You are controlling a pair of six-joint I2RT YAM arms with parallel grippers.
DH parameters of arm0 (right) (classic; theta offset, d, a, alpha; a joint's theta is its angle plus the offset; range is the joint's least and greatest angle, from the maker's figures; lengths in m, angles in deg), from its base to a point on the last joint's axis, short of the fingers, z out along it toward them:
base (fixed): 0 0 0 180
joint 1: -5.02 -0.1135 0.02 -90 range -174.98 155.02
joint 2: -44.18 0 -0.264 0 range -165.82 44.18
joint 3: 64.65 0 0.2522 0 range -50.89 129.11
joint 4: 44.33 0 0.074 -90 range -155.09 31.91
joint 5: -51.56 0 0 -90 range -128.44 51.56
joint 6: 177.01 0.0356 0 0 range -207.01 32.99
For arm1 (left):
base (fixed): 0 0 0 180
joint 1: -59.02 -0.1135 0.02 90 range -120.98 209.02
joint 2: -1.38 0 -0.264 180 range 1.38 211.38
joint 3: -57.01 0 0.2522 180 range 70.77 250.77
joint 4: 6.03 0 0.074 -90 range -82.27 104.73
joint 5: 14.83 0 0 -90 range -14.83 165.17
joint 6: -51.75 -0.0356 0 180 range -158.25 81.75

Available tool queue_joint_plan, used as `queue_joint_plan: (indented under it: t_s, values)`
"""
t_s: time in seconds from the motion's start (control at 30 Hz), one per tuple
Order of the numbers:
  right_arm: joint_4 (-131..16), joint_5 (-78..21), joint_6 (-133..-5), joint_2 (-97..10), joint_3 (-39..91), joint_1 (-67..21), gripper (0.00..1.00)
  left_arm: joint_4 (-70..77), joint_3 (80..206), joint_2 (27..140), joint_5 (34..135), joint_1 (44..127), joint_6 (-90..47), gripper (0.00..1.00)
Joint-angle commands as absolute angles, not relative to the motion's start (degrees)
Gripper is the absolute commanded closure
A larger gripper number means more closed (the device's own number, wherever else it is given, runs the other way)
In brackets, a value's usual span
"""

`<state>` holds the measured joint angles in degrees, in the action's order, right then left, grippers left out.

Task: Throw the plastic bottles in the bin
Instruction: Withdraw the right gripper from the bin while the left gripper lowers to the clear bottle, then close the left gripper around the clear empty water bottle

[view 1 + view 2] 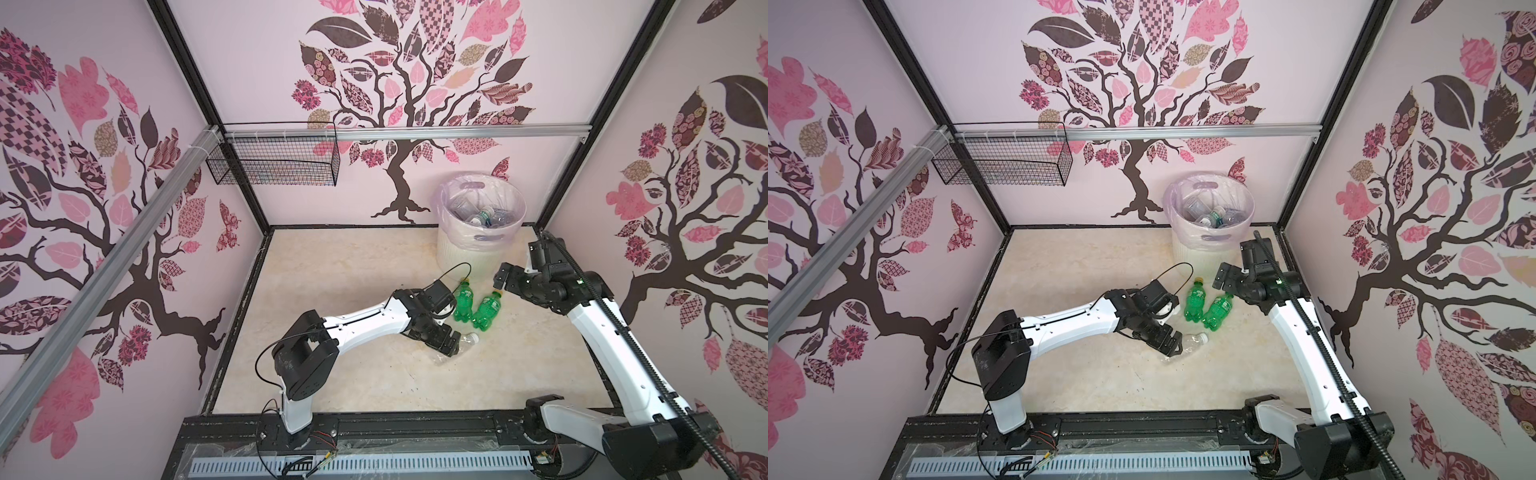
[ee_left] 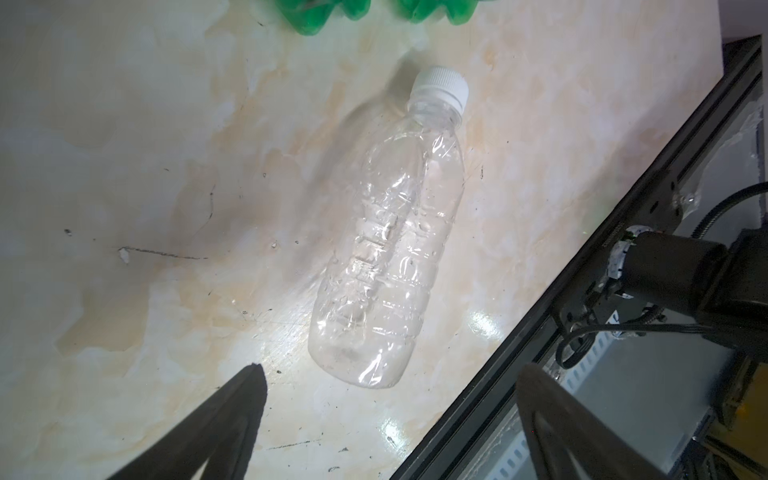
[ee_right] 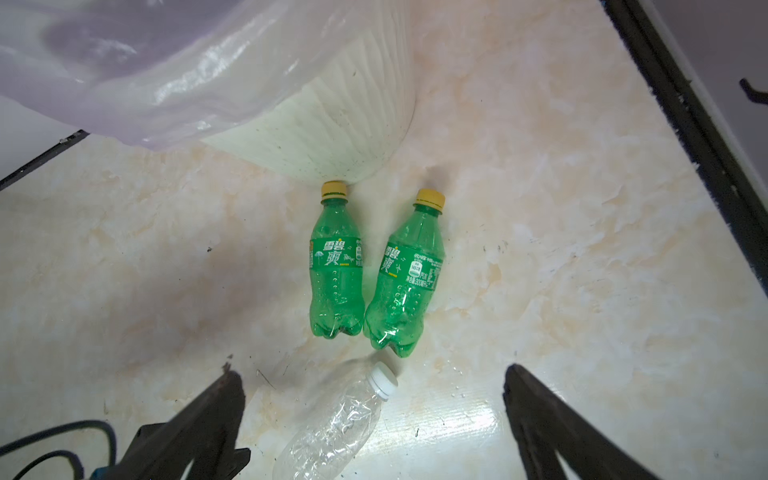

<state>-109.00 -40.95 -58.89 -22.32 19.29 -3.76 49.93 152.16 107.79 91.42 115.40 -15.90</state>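
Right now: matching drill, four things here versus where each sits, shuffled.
1 clear plastic bottle, white cap
2 two green plastic bottles, yellow caps
3 round cream ribbed bin
4 black wire mesh basket

a hung on back rail
b under open left gripper
c side by side before the bin
d standing upright, bottles inside

Pairs: 1-b, 2-c, 3-d, 4-a

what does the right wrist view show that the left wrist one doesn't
Only the right wrist view: the bin with its bag, plus the green bottle nearer the bin and the other green bottle whole, with yellow caps.
Only the left wrist view: the clear bottle down to its base.
Both: that clear bottle lying on the table, the green bottles' bases, and each its own open, empty gripper: left gripper, right gripper.
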Motion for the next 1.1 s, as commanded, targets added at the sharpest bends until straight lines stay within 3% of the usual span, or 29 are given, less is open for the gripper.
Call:
queue_joint_plan:
  t_s: [0.0, 0.57, 0.73, 1.07]
  values:
    - [-109.61, -38.19, -56.76, -20.93, 18.68, -2.75, 0.00, 48.65, 151.25, 109.53, 90.82, 116.58, -18.03, 0.03]
    - [-107.97, -35.19, -55.81, -21.61, 17.63, -1.62, 0.01, 47.72, 153.69, 118.85, 87.30, 116.57, -20.18, 0.04]
    - [-107.83, -34.76, -55.65, -22.31, 19.07, -1.57, 0.01, 48.42, 153.66, 119.86, 86.25, 116.57, -21.10, 0.12]
    - [-106.64, -33.49, -55.10, -22.73, 18.89, -1.60, 0.00, 47.83, 150.35, 116.28, 87.19, 115.62, -21.47, 0.44]
